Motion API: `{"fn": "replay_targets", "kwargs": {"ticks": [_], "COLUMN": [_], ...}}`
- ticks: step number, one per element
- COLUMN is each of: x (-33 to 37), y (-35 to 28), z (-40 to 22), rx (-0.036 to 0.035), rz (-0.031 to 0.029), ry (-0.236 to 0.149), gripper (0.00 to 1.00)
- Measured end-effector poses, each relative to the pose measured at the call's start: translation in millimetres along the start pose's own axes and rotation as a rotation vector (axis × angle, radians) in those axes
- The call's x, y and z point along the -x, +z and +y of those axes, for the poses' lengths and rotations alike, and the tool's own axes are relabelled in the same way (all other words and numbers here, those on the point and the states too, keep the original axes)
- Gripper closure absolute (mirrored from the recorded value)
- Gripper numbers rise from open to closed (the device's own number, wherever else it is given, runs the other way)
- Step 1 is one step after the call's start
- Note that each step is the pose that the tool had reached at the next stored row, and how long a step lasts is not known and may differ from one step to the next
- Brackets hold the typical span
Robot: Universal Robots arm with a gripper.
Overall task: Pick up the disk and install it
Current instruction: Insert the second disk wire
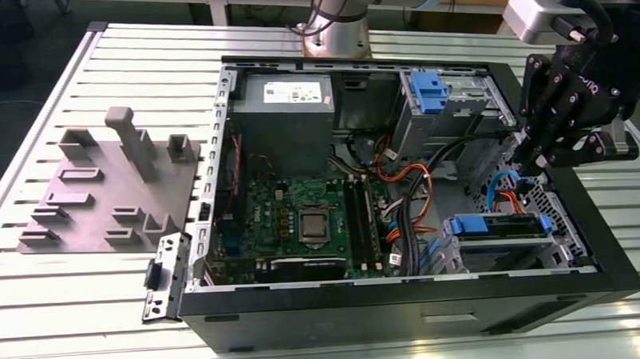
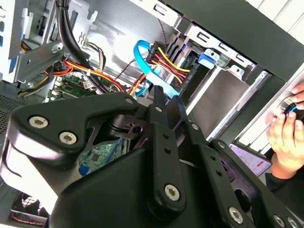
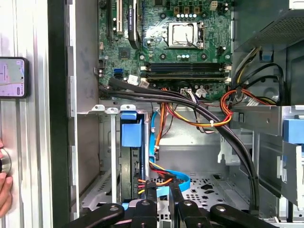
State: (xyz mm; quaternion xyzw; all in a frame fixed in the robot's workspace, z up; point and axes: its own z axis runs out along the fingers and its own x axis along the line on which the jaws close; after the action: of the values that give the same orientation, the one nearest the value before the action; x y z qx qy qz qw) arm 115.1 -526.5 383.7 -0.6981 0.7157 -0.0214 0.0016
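first wrist view has my black multi-link gripper (image 3: pixel 162 187) drawn in, its tips almost meeting, and i see nothing pinched between them. right ahead of the tips is a thin blue flat data cable (image 3: pixel 153 137), looped together with a bundle of red, yellow and orange power wires (image 3: pixel 161 168). these are the closest things to me, and i can't tell whether i'm brushing them.

the disk, a flat silver drive in a blue plastic carrier frame (image 1: pixel 500 225), sits just below my gripper in the lower bay of the open black computer case (image 1: pixel 410 304). i'm not holding it. it looks seated, though i can't judge how fully.

i think the main risk is the wiring. if i move while this close, a tip could hook the blue cable or the wires and pull a connector loose, or drag the drive askew.

a person's hand (image 2: pixel 285 133) is over the table beyond the case edge to my side, near enough that a sideways swing could hit it.
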Motion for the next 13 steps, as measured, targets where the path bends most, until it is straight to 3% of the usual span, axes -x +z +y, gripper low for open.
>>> {"fn": "replay_targets", "kwargs": {"ticks": [6,10,13], "x": [0.2,0.2,-0.1], "y": [2.9,3.4,4.7], "z": [0.1,-1.9,-2.0], "rx": [0.0055,0.016,0.0201], "rz": [0.0168,0.0193,0.0199], "ry": [-0.001,-0.001,-0.001], "gripper": [0.75,0.75,0.75]}}
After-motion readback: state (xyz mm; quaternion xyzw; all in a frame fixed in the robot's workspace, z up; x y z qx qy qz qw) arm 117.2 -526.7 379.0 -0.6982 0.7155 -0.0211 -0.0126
